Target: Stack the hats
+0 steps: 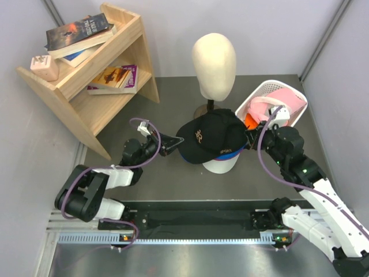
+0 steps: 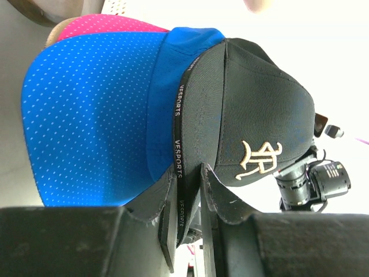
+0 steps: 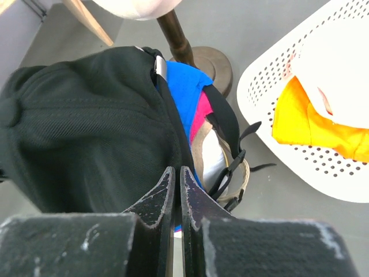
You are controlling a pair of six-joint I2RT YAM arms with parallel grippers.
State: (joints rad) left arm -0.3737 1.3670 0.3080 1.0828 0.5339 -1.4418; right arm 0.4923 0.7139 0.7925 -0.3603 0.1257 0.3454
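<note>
The stack of caps sits in the middle of the counter (image 1: 173, 184). The black cap (image 1: 210, 135) is on top, with a blue cap (image 2: 98, 115) under it and a magenta cap (image 2: 104, 26) below that. A tan cap (image 3: 199, 144) and a white cap (image 1: 222, 166) show at the bottom of the pile.

The black cap's brim points toward the left arm. The left fingers (image 2: 222, 199) are pinched onto its front edge, only narrowly apart, with the brim between them. The right fingers (image 3: 155, 199) are closed to a thin slit, and nothing shows clamped in them. Their tips are at the back of the black cap, low beside the loose strap ends, but I cannot tell whether they touch it.

Open counter lies on the near side of the stack, between it and the arm bases. The far and right sides are tighter. The mannequin head (image 1: 213, 57) stands just behind the stack, its round base (image 3: 210, 63) near the caps' back edge. The white basket (image 1: 297, 115) sits to the right of the head, close by the right wrist, and holds a pink hat (image 1: 282, 98) and an orange hat (image 3: 300, 115). A wooden shelf (image 1: 104, 92) with books (image 1: 81, 32) fills the far left corner, well apart from the caps.
</note>
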